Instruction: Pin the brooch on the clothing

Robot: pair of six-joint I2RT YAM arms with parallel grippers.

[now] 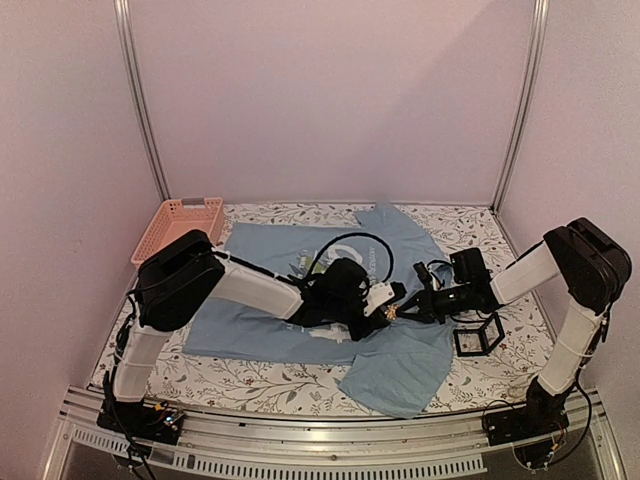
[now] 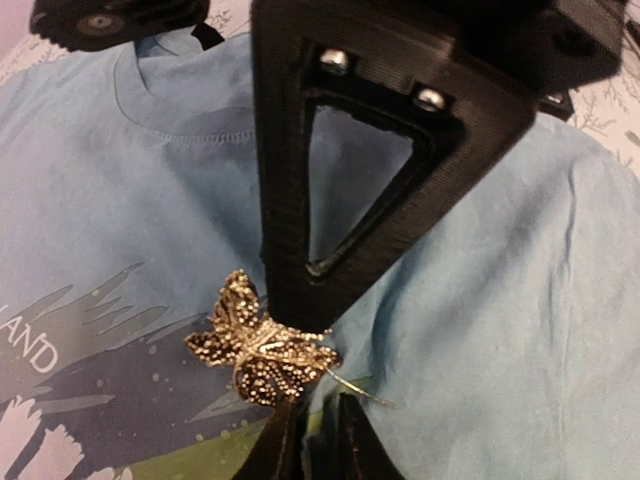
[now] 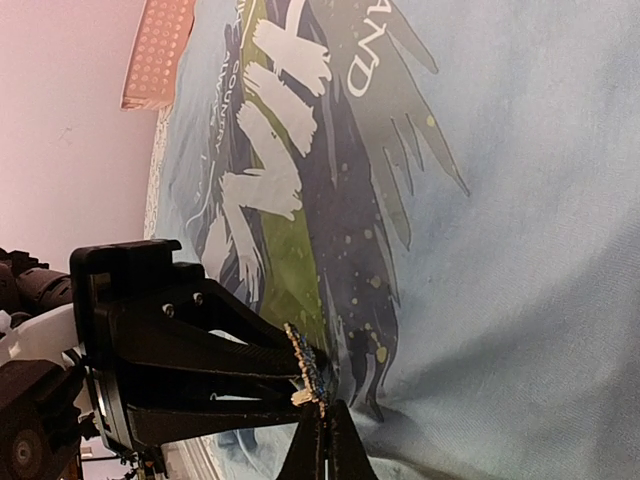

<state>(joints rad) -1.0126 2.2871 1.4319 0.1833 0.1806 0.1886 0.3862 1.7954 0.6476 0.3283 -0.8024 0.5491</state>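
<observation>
The top camera looks down on the table (image 1: 270,385); both close wrist cameras share the brooch (image 2: 262,345).

Left arm (image 1: 250,286) and right arm (image 1: 575,262): bulky matte-black joint housings, white links, a thin black cable (image 1: 352,237) arching off the left one, and a ribbed black triangular open-frame finger (image 2: 285,200) on the right gripper (image 1: 403,312), fastened with two silver screws (image 2: 334,62).

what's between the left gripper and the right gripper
The brooch sits between the left gripper and right gripper, over the T-shirt; the top external view shows it.
</observation>
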